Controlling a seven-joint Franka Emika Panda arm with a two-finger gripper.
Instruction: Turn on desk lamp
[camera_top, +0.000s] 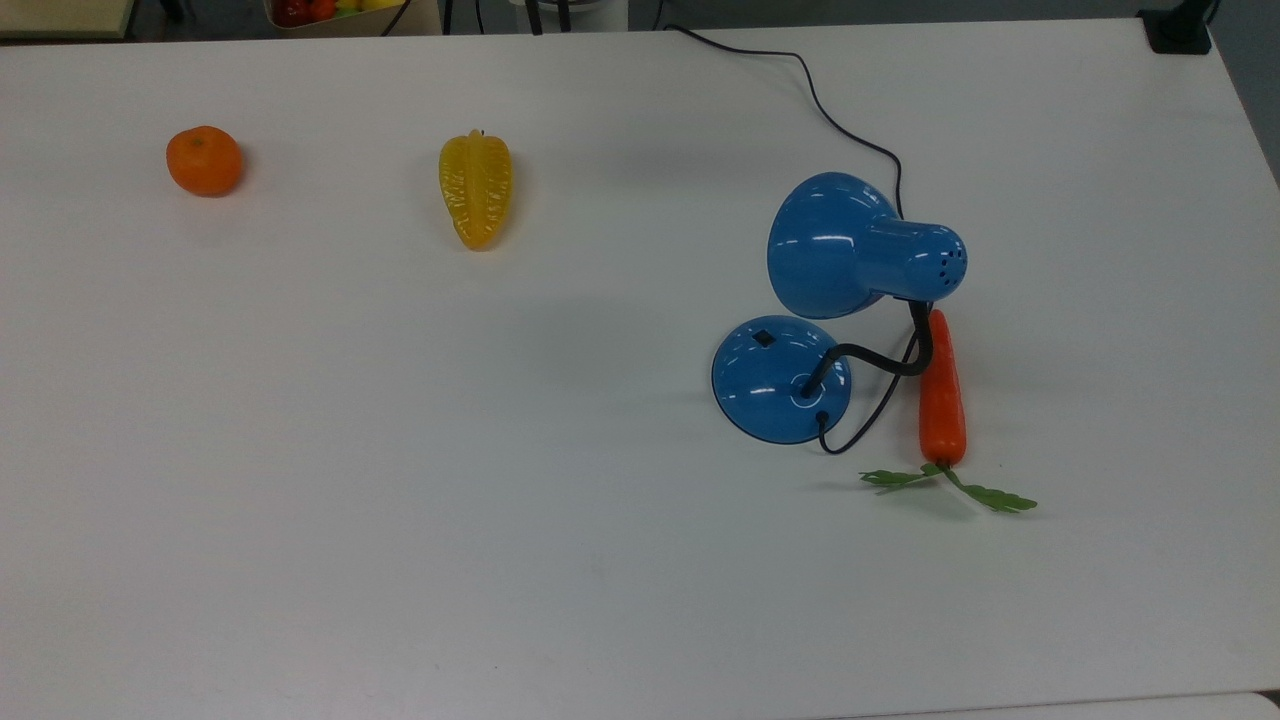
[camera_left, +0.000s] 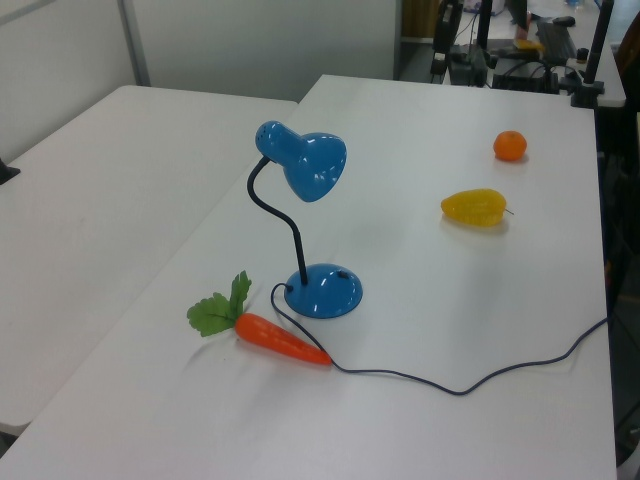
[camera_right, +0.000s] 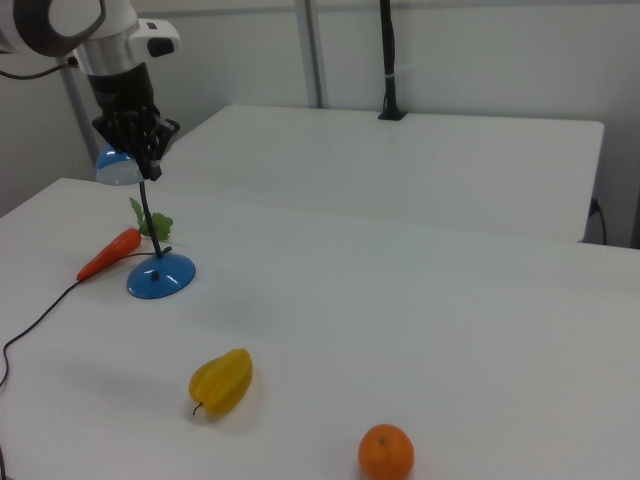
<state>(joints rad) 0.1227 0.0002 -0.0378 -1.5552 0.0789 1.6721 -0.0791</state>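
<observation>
In the right view, we see the gripper (camera_right: 145, 150) hanging high at the right view's left, on a white arm (camera_right: 95, 30). It is nearly pressed together.

Going from the right view's left, the black cord (camera_right: 35, 318) runs over the table (camera_right: 420, 300) well below the gripper and to its left. The carrot (camera_right: 110, 254) lies below the gripper, a little to its left, with its green leaves (camera_right: 152, 222) pointing away from the camera. The lamp (camera_right: 160, 275) stands almost straight under the gripper. Its round blue base sits on the table beneath, its thin black neck rises toward the gripper, and its shade (camera_right: 116, 172) shows just beside the gripper's lower left edge. The two overlap there, and we cannot tell if they touch. Lower and to the right of the gripper lies the starfruit (camera_right: 222, 380), and farther right, well apart from the gripper, the orange (camera_right: 386, 452).

In the top view, the orange (camera_top: 204, 160) and starfruit (camera_top: 475, 189) lie toward the top view's left. The lamp base (camera_top: 770, 385) carries a small black switch (camera_top: 763, 338) on its upper side, just under the rim of the shade (camera_top: 845, 245). The carrot (camera_top: 942, 390) lies just beside the base on the top view's right, and the cord (camera_top: 830, 110) loops between them.
</observation>
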